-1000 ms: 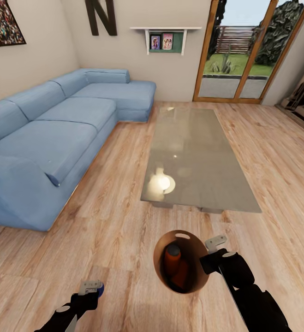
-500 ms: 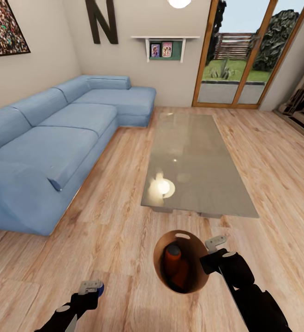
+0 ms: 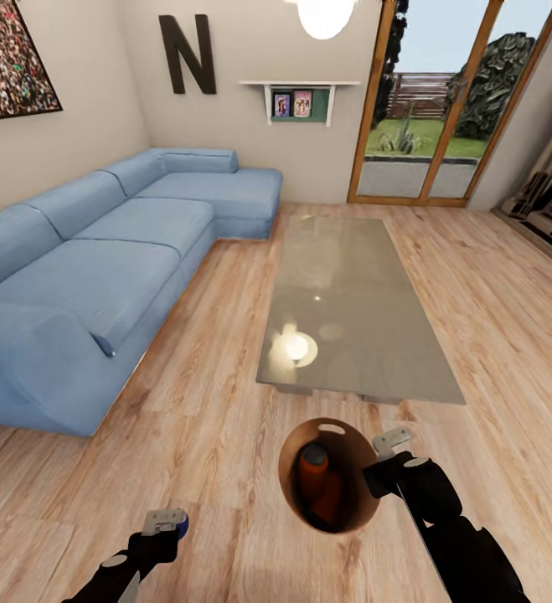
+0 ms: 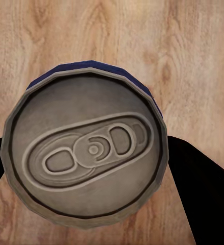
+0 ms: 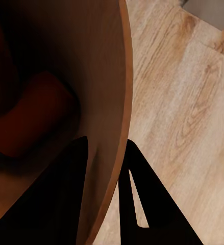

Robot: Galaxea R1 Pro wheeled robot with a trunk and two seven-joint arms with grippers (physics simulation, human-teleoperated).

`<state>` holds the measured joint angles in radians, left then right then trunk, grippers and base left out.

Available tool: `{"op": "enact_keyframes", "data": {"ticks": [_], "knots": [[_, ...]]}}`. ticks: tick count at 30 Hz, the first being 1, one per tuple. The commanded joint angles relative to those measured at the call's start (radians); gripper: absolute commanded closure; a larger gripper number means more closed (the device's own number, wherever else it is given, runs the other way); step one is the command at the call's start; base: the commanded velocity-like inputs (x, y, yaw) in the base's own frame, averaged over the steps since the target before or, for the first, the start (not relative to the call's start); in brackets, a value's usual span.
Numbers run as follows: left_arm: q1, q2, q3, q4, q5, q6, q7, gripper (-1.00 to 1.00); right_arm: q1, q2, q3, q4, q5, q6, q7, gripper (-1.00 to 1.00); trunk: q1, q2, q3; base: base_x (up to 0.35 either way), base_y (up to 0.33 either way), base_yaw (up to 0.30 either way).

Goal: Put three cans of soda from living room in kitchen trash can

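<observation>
Two orange cans (image 3: pixel 316 481) in round matte light-brown bin (image 3: pixel 289 490); left fingers (image 3: pixel 165 524) grip blue can (image 4: pixel 86 153).

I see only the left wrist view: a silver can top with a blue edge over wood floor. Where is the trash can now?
Observer: The trash can hangs at the right pincer, clamped by its rim.
Operator: Is something inside it?
Observer: Yes, orange cans lie inside; I cannot count them surely.
Operator: And which room is this?
Observer: The living room: blue sofa and glass table ahead.
</observation>
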<state>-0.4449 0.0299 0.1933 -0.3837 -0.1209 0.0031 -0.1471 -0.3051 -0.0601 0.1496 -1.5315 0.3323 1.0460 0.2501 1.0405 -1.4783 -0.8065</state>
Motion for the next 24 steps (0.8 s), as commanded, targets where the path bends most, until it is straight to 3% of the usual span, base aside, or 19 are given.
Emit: {"op": "enact_keyframes", "data": {"ticks": [1, 11, 24], "knots": [[0.000, 0.000, 0.000, 0.000, 0.000, 0.000, 0.000, 1.00, 0.000, 0.000, 0.000, 0.000, -0.013, 0.001, 0.001, 1.00, -0.004, 0.007, 0.005, 0.000, 0.000, 0.000], [0.000, -0.001, 0.000, 0.003, -0.001, 0.000, 0.000, 1.00, 0.000, 0.000, 0.001, 0.000, -0.013, 0.001, 0.001, 1.00, -0.042, 0.077, 0.052, 0.000, 0.000, 0.000], [0.000, -0.001, -0.003, -0.005, -0.002, -0.002, 0.000, 1.00, 0.000, 0.000, 0.001, 0.000, -0.013, 0.001, 0.001, 1.00, -0.042, 0.077, 0.067, 0.000, 0.000, 0.000]]}}
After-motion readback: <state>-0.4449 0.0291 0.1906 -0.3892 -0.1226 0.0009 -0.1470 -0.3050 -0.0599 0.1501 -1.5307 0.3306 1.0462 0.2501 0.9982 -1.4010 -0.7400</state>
